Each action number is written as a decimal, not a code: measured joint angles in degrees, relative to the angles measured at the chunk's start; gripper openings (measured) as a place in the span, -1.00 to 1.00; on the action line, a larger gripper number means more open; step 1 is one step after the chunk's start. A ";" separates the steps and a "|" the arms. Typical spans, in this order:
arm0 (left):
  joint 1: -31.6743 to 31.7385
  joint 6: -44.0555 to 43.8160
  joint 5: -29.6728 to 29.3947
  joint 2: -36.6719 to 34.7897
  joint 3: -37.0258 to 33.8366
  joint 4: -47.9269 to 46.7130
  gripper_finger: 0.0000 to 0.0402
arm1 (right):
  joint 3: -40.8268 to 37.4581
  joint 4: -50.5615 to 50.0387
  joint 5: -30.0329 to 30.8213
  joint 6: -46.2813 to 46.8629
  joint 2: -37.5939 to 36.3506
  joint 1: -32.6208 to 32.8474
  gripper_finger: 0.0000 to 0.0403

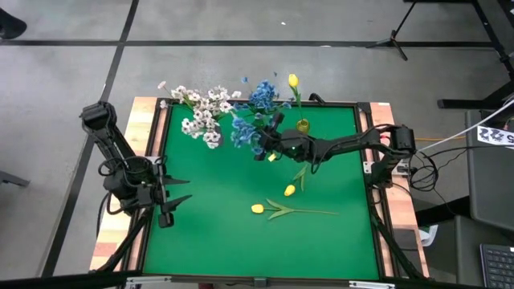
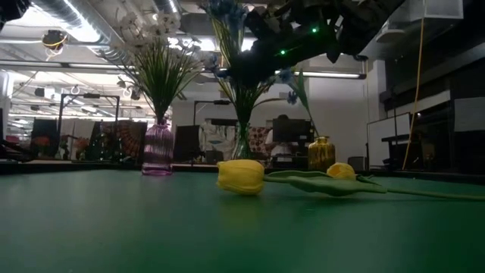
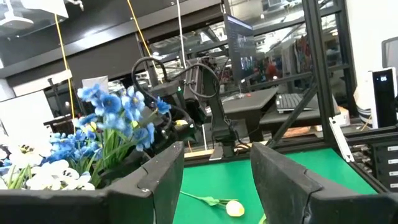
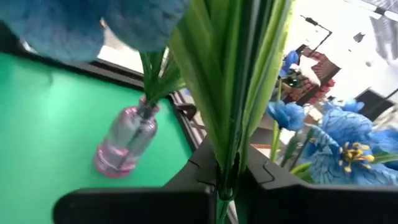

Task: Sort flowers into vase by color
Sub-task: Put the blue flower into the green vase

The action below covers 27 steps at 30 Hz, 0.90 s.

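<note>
My right gripper (image 1: 271, 148) reaches in from the table's right, high over the far middle, shut on a blue flower sprig (image 1: 246, 133) beside the blue bunch (image 1: 261, 96). That bunch stands in a clear vase (image 2: 242, 144). White sprays (image 1: 202, 112) stand in a pink vase (image 4: 127, 146). One yellow tulip (image 1: 293, 81) stands in a small gold vase (image 1: 303, 125). Two yellow tulips (image 1: 257, 209) (image 1: 289, 190) lie flat on the green mat. My left gripper (image 1: 166, 201) waits open near the left edge. My right gripper pinches the blue sprig's green stem and leaves (image 4: 229, 163) between its two fingers, which lie across the stem. It comes roughly level from the table's right. The sprig is clear of the table; whether its lower end is in the clear vase, I cannot tell.
The three vases stand in a row along the far edge of the green mat (image 1: 217, 233). A black frame (image 1: 148, 128) borders the mat. Open mat lies between the left gripper and the fallen tulips. Room clutter and stands show beyond the table.
</note>
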 joint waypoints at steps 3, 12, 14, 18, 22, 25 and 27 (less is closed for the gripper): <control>0.00 -0.01 -0.10 0.00 0.00 0.01 -0.09 | 0.00 1.19 0.41 -1.66 0.02 -0.02 -0.91; 0.04 0.15 -0.26 0.00 0.00 0.00 -0.09 | 0.00 4.88 0.48 -5.96 0.06 -0.37 -0.91; 0.04 0.13 -0.37 0.00 0.00 -0.13 -0.09 | 0.00 5.73 0.58 -6.01 0.07 -0.42 -0.91; 0.04 0.07 -0.88 0.01 -0.01 -1.59 -0.09 | 0.00 5.94 1.51 -7.07 0.07 -0.87 -0.91; 0.04 -0.33 -1.27 0.02 -0.02 -1.99 -0.09 | 0.00 6.02 1.48 -7.15 0.07 -1.64 -0.91; 0.04 -0.65 -1.49 0.02 -0.02 -2.96 -0.09 | 0.00 5.88 1.47 -5.38 0.07 -2.51 -0.91; 0.04 -1.43 -2.04 0.02 -0.02 -2.98 -0.09 | 0.00 5.68 0.37 -3.78 0.07 -3.16 -0.91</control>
